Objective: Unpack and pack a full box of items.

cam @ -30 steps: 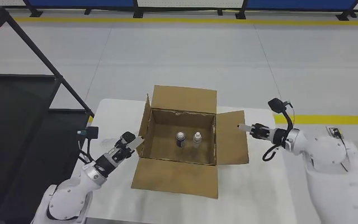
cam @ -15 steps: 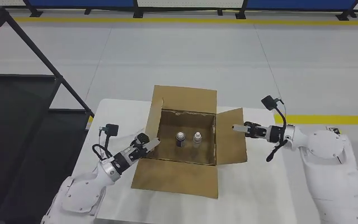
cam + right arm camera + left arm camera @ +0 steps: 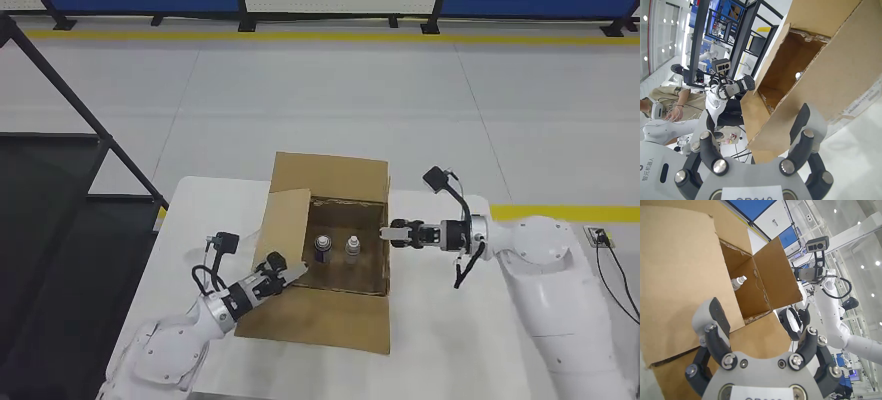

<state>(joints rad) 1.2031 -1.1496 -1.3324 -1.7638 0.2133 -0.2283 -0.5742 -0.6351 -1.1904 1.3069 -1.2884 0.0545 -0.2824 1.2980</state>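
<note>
An open cardboard box stands mid-table with a dark bottle and a white spray bottle upright inside. The white spray bottle also peeks past the left flap in the left wrist view. My left gripper is open at the box's near-left corner, one finger against the raised left flap. My right gripper is open at the right flap, which stands nearly upright with its edge running between the fingers.
The box's front flap lies flat toward me and the back flap lies folded outward, away from me. White table surface lies free on both sides of the box. A black frame stands off the table's left.
Both arms have moved inward to the box. The left flap has swung up and over the opening, and the right flap has risen from flat to nearly upright.
</note>
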